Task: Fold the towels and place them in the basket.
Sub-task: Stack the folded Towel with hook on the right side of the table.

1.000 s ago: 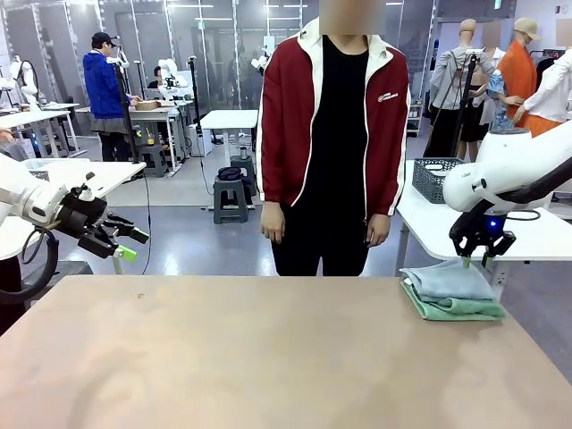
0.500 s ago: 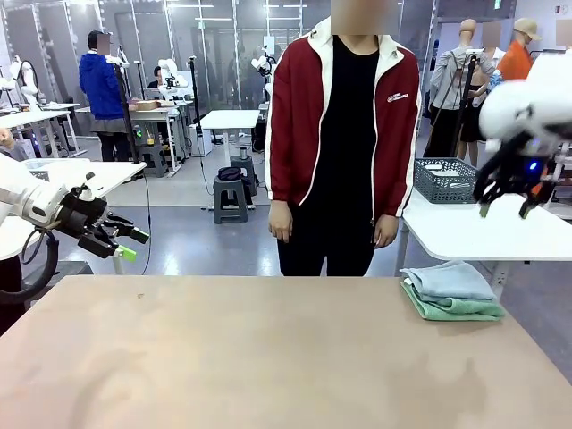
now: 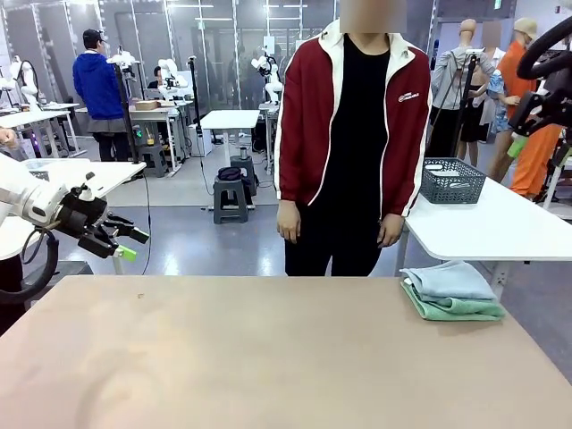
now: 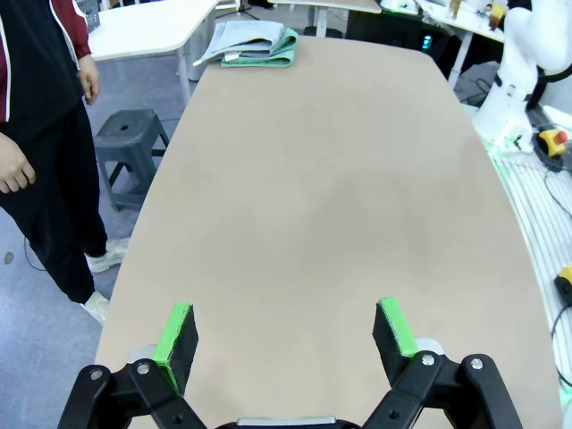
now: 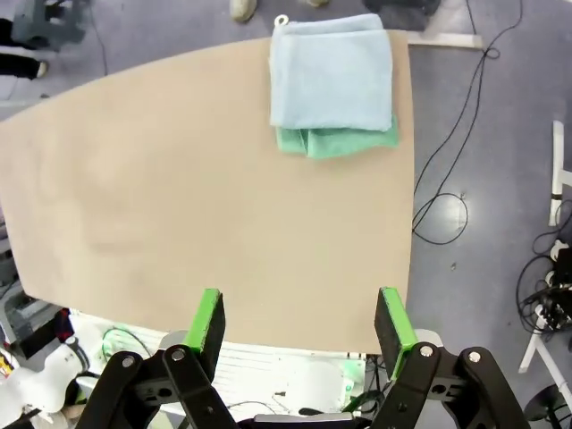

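Note:
Two folded towels lie stacked at the table's far right corner, the light grey one on top of the mint green one. From above they show as grey over green, and in the left wrist view as a small pile at the far end. The dark mesh basket stands on a white side table behind. My right gripper hangs high above the right edge, open and empty. Off the table's left side my left gripper is open and empty.
A person in a red jacket stands at the far side, hands hanging down. A stool stands beside the table. Cables lie on the floor to the right. The tabletop is bare apart from the towels.
My right gripper rose from just above the towel stack, up and to the right, with its jaws spreading. The person shifted slightly right. The left arm and the towels stayed still.

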You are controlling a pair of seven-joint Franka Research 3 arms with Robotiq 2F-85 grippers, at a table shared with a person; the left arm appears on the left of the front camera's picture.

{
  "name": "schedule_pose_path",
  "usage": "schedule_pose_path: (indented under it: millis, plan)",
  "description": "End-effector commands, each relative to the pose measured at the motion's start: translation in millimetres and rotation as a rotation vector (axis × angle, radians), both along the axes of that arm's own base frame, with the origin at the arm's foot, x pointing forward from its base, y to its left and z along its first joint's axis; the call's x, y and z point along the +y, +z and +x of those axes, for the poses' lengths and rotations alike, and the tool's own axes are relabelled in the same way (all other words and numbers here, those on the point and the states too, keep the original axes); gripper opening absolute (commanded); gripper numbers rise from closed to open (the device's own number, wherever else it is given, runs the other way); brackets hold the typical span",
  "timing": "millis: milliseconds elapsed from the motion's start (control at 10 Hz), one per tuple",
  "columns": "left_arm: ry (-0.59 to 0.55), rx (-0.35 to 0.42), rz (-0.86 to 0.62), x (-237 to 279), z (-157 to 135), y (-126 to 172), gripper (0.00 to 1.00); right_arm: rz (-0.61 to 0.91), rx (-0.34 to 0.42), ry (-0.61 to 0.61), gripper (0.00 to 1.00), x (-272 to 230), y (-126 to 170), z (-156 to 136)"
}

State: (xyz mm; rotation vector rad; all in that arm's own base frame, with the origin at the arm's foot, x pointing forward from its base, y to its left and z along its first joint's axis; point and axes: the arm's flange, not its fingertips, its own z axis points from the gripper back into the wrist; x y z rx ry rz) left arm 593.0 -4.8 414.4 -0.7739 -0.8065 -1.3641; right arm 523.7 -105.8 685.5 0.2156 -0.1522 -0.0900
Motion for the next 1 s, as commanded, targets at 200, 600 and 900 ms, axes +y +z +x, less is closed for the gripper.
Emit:
schedule_pose_path:
  millis: [200,600,900]
  plan:
    - [0.003,-0.004,0.002,-1,-1,1,1.00,-0.002,-0.005,0.013,0.84,3,5,-7]
    - [0.003,-0.004,0.002,-1,-1,1,1.00,-0.002,-0.005,0.013,0.84,3,5,-7]
    - [0.003,-0.004,0.002,-1,-1,1,1.00,-0.002,-0.005,0.013,0.84,3,5,-7]
